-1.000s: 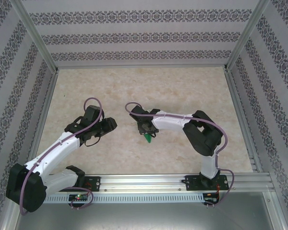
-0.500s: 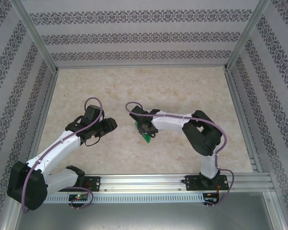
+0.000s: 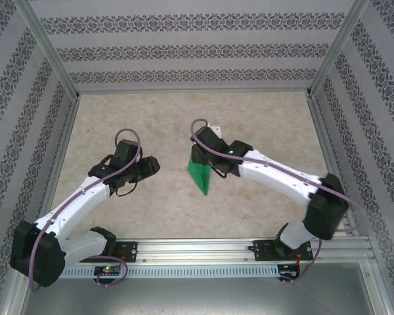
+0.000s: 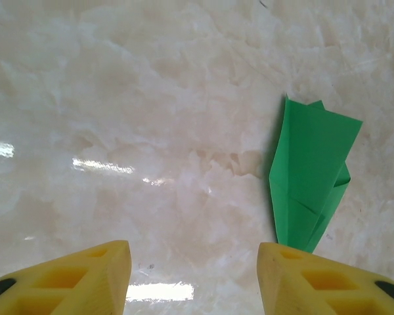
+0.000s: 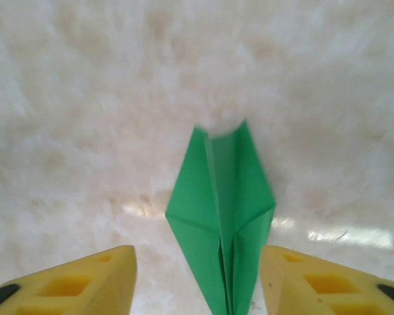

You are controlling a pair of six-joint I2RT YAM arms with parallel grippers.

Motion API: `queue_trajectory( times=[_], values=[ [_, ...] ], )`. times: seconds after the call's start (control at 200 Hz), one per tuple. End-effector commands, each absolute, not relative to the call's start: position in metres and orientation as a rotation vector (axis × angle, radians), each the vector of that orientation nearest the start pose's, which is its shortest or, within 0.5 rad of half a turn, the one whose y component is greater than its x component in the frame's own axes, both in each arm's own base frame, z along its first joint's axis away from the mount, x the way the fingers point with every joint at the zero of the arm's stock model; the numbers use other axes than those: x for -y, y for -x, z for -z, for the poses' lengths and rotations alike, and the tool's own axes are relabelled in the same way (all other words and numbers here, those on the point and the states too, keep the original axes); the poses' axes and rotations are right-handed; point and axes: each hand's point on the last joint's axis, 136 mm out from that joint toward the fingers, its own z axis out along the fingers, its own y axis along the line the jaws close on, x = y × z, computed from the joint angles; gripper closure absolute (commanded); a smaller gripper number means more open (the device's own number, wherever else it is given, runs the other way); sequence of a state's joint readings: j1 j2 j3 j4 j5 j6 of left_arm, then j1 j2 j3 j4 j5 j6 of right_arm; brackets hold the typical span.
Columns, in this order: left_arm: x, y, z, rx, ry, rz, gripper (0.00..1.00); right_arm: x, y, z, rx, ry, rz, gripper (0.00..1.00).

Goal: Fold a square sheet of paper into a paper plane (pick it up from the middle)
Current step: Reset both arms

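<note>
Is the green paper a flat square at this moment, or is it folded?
Folded. The paper plane lies on the table as a narrow pointed dart; the wrist views show a centre ridge and overlapping flaps.

The left gripper [image 4: 194, 279] hangs over the pale marbled table [image 4: 138, 92] with its yellow fingers [image 4: 85, 275] spread and nothing between them, while the green paper plane [image 4: 308, 177] lies flat, its narrow end just beside the right-hand finger
</note>
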State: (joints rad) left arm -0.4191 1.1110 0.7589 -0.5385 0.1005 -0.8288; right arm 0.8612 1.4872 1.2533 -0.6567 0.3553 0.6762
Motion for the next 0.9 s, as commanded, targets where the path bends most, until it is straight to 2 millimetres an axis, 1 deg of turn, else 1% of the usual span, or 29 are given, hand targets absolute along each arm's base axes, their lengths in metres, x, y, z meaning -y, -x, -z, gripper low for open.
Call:
queue_trajectory(
  times=[0.0, 0.065, 0.095, 0.13, 0.165, 0.17, 0.21, 0.24, 0.245, 0.255, 0.285, 0.35, 0.365, 0.445, 0.52, 0.545, 0.599, 0.649, 0.739, 0.759, 0.804, 0.834, 0.894],
  values=[
    [0.126, -0.284, -0.149, -2.461, 0.453, 0.547, 0.44, -0.200, -0.310, -0.240, -2.197, -0.022, -0.064, 0.36],
    [0.117, -0.286, -0.155, -2.426, 0.450, 0.487, 0.36, -0.158, -0.307, -0.255, -2.098, -0.109, 0.034, 0.27],
    [0.112, -0.288, -0.158, -2.403, 0.443, 0.457, 0.31, -0.138, -0.305, -0.260, -2.057, -0.148, 0.072, 0.19],
    [0.105, -0.289, -0.162, -2.377, 0.441, 0.416, 0.25, -0.116, -0.304, -0.262, -2.014, -0.179, 0.123, 0.12],
    [0.097, -0.290, -0.166, -2.348, 0.443, 0.368, 0.18, -0.099, -0.303, -0.263, -1.978, -0.207, 0.160, 0.08],
    [0.096, -0.290, -0.166, -2.345, 0.443, 0.361, 0.17, -0.096, -0.303, -0.260, -1.979, -0.206, 0.172, 0.07],
    [0.087, -0.292, -0.170, -2.311, 0.445, 0.305, 0.12, -0.076, -0.303, -0.254, -1.960, -0.214, 0.205, 0.02],
    [0.079, -0.292, -0.173, -2.286, 0.449, 0.258, 0.07, -0.063, -0.303, -0.245, -1.959, -0.211, 0.227, 0.02],
    [0.078, -0.292, -0.174, -2.283, 0.451, 0.251, 0.06, -0.060, -0.303, -0.240, -1.965, -0.216, 0.236, 0.02],
    [0.075, -0.292, -0.174, -2.277, 0.457, 0.229, 0.05, -0.055, -0.303, -0.236, -1.968, -0.217, 0.242, 0.02],
    [0.066, -0.293, -0.177, -2.250, 0.465, 0.172, 0.01, -0.042, -0.303, -0.227, -1.967, -0.234, 0.259, 0.02],
    [0.049, -0.295, -0.182, -2.199, 0.468, 0.055, 0.00, -0.014, -0.305, -0.206, -1.972, -0.287, 0.293, 0.02],
    [0.044, -0.295, -0.183, -2.189, 0.473, 0.028, 0.00, -0.009, -0.305, -0.198, -1.979, -0.293, 0.300, 0.02],
    [0.025, -0.298, -0.187, -2.138, 0.476, -0.118, 0.00, 0.009, -0.312, -0.168, -2.014, -0.289, 0.292, 0.02],
    [0.015, -0.304, -0.187, -2.100, 0.432, -0.219, 0.00, 0.030, -0.322, -0.164, -2.021, -0.359, 0.309, 0.02],
    [0.015, -0.308, -0.187, -2.085, 0.402, -0.246, 0.00, 0.031, -0.327, -0.162, -2.025, -0.345, 0.308, 0.02],
    [0.014, -0.317, -0.185, -2.056, 0.338, -0.290, 0.00, 0.024, -0.341, -0.162, -2.020, -0.248, 0.298, 0.02],
    [0.010, -0.324, -0.181, -2.040, 0.307, -0.332, 0.00, 0.022, -0.351, -0.159, -1.997, -0.213, 0.308, 0.02],
    [0.000, -0.333, -0.172, -2.046, 0.301, -0.380, 0.00, 0.024, -0.368, -0.141, -1.975, -0.168, 0.354, 0.02],
    [-0.001, -0.336, -0.170, -2.043, 0.294, -0.391, 0.00, 0.023, -0.370, -0.134, -1.983, -0.159, 0.355, 0.02],
    [-0.003, -0.340, -0.166, -2.039, 0.287, -0.410, 0.00, 0.022, -0.380, -0.131, -1.971, -0.158, 0.342, 0.02],
    [-0.003, -0.343, -0.164, -2.040, 0.277, -0.419, 0.00, 0.017, -0.384, -0.128, -2.013, -0.132, 0.315, 0.02],
    [-0.003, -0.349, -0.162, -2.031, 0.249, -0.433, 0.00, 0.000, -0.397, -0.133, -1.950, -0.073, 0.193, 0.02]
  ],
)
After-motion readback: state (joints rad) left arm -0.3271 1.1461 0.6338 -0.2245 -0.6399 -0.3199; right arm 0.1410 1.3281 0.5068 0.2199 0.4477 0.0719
